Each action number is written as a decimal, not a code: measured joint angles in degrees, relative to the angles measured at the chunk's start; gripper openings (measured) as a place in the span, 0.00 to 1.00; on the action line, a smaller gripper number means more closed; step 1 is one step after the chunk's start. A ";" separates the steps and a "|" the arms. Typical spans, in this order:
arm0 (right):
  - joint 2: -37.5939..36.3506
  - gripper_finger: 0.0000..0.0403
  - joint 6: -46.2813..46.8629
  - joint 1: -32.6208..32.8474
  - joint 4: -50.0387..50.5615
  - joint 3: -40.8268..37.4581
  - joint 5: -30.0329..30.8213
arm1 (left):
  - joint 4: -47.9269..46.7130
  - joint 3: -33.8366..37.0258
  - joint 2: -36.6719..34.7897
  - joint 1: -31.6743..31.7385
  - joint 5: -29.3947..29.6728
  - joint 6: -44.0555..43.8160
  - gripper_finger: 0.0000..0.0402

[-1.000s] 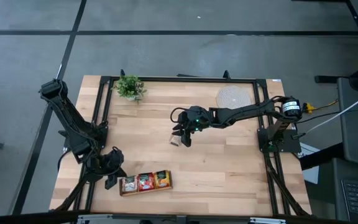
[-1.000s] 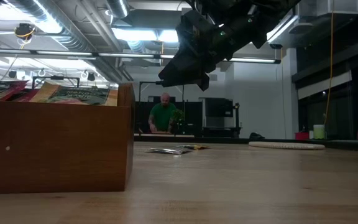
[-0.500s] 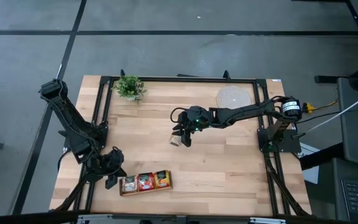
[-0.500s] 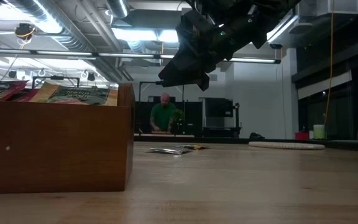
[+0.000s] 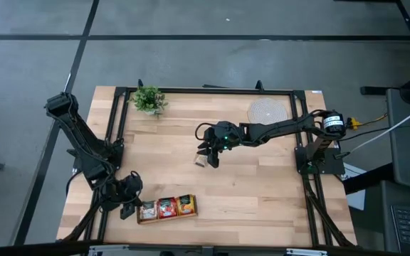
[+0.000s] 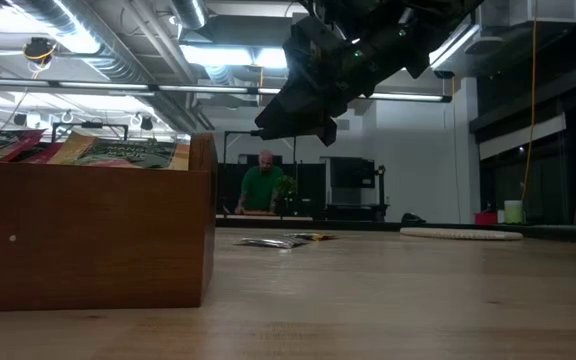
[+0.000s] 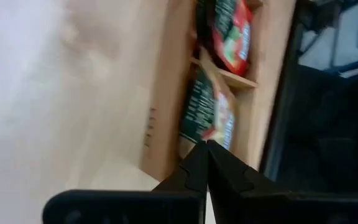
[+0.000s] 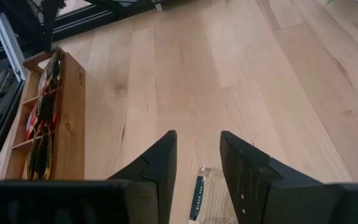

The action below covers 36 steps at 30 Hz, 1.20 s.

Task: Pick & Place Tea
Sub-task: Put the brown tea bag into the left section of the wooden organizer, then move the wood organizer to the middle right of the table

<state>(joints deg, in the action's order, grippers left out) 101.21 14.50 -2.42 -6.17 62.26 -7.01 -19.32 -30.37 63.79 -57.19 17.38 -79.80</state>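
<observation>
Almost nothing has changed over the last second: in the high view only the left gripper (image 5: 128, 206) has shifted slightly toward the tray (image 5: 166, 208) at lower centre, while the right arm holds the same pose, so the task looks paused rather than advancing. Nearest, in the low view, the tray fills the left of the frame with sachets showing above its rim. The left gripper's fingers (image 7: 205, 163) are pressed shut with nothing between them, hovering just off the tray's end. Farther out, at the frame's middle, the right gripper (image 5: 210, 158) hangs above a loose pale sachet (image 8: 211, 194); its fingers (image 8: 163, 155) stand partly open, holding nothing. Judging from this, the next move is a descent onto that sachet.
</observation>
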 joint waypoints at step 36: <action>0.00 0.21 -1.59 6.75 -0.13 -0.04 -9.37 | 15.68 -0.02 6.69 -3.56 -13.43 -16.14 0.00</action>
<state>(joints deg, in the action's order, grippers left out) 101.21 12.91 4.34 -6.30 62.22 -16.38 -3.64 -30.39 70.48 -60.75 3.95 -95.94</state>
